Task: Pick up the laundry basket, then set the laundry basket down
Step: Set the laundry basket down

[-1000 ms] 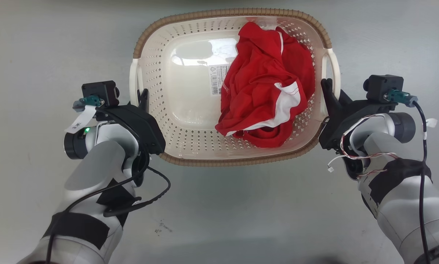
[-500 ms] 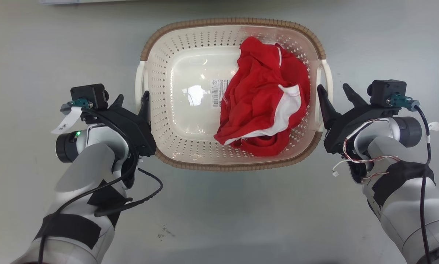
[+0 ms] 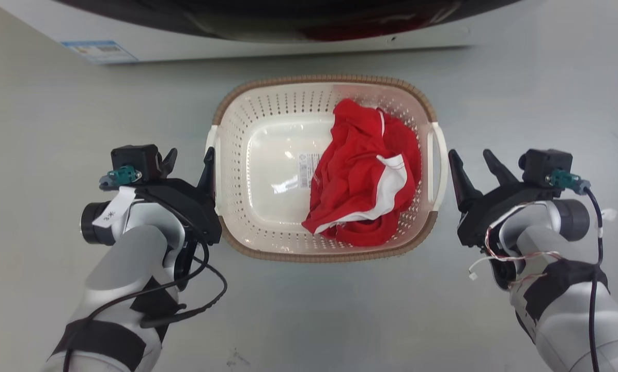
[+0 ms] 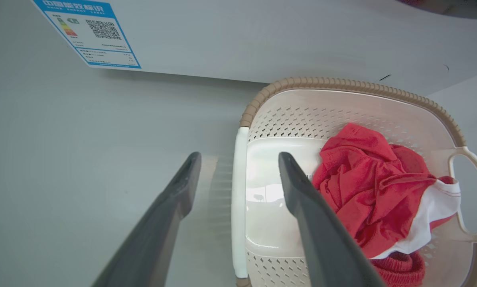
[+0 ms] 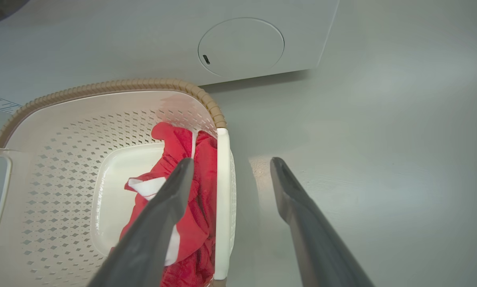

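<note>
1. Grey, smooth floor point(image 3: 309, 320) runs up to a white washing machine point(image 3: 236, 46). The cream-white perforated plastic laundry basket with a brown woven-look rim point(image 3: 319, 78) stands on that floor just before it. A crumpled red-and-white garment point(image 3: 366, 181) lies in the basket's right half.
2. Your left hand point(image 3: 189, 155) and right hand point(image 3: 469, 155) both have their fingers apart and clamp nothing.
3. Each wrist view lines a white handle up between that hand's fingers: the left loop handle point(image 4: 238, 199) and the right loop handle point(image 5: 221, 191). I cannot tell whether the fingers are down level with the handles.
4. To lift, I judge you should lower both hands evenly, close on both handles together and raise level. The load sits to the right and may tip the basket.
5. To withdraw, move straight up and outward so no finger hooks a loop.
6. Writing:
   - The blue-and-white energy label point(image 4: 89, 34) has a QR code and a Chinese heading that reads 中国能效标识 (China Energy Label).
   - The barcode sticker point(image 3: 305, 170) on the basket's bottom is illegible.
   - The paper tag point(image 3: 113, 209) on your left wrist is also illegible.
</note>
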Tool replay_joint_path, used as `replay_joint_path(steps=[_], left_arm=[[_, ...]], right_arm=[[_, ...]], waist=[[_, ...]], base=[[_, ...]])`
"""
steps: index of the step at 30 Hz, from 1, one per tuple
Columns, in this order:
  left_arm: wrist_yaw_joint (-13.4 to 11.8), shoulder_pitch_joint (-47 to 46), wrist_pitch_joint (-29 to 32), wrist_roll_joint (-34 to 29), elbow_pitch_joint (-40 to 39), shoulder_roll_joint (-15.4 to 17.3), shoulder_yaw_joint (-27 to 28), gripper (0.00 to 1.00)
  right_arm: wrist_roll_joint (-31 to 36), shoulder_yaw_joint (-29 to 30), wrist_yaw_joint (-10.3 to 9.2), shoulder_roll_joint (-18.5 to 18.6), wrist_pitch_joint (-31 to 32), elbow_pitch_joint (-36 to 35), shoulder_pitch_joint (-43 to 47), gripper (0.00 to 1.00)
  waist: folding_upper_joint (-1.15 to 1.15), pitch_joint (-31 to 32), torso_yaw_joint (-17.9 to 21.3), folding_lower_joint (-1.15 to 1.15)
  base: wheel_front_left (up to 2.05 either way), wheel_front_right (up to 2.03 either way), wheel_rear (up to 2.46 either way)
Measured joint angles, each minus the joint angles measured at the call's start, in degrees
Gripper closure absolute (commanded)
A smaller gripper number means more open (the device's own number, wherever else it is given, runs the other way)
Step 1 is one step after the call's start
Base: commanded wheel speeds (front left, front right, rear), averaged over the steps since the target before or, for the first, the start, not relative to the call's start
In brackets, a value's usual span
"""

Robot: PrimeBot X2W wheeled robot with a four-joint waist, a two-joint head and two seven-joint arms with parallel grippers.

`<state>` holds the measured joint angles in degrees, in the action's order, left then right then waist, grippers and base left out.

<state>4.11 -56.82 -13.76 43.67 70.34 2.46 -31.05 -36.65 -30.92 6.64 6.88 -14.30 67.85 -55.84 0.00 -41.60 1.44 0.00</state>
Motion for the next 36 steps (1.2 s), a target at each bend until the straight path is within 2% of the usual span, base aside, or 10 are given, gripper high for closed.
replay_joint_path(steps=[9,12,25,36], left_arm=[[-0.16,4.41,-0.55,-1.94,-2.78,1.69,-0.35,0.00],[-1.19,6.12,-0.54,-1.94,-5.23,2.34,0.94,0.00],[-6.09,15.96,-0.55,-5.02,-16.03,4.14,4.67,0.00],[-8.92,27.20,-0.55,-10.35,-30.70,6.62,6.17,0.00]], right_arm=[[-0.05,2.26,-0.02,1.08,0.00,-5.14,6.83,0.00],[0.27,2.97,-0.29,1.65,0.00,-7.17,9.15,0.00],[3.60,6.71,-4.50,3.81,0.00,-17.92,18.11,0.00],[7.77,9.76,-8.42,5.95,-0.01,-30.76,28.43,0.00]], waist=[[0.00,7.16,0.32,0.00],[0.00,9.66,0.43,-0.01],[-0.01,19.85,0.37,-0.01],[-0.01,29.02,-0.10,-0.01]], base=[[0.00,0.00,0.00],[0.00,0.00,0.00],[0.00,0.00,0.00],[0.00,0.00,0.00]])
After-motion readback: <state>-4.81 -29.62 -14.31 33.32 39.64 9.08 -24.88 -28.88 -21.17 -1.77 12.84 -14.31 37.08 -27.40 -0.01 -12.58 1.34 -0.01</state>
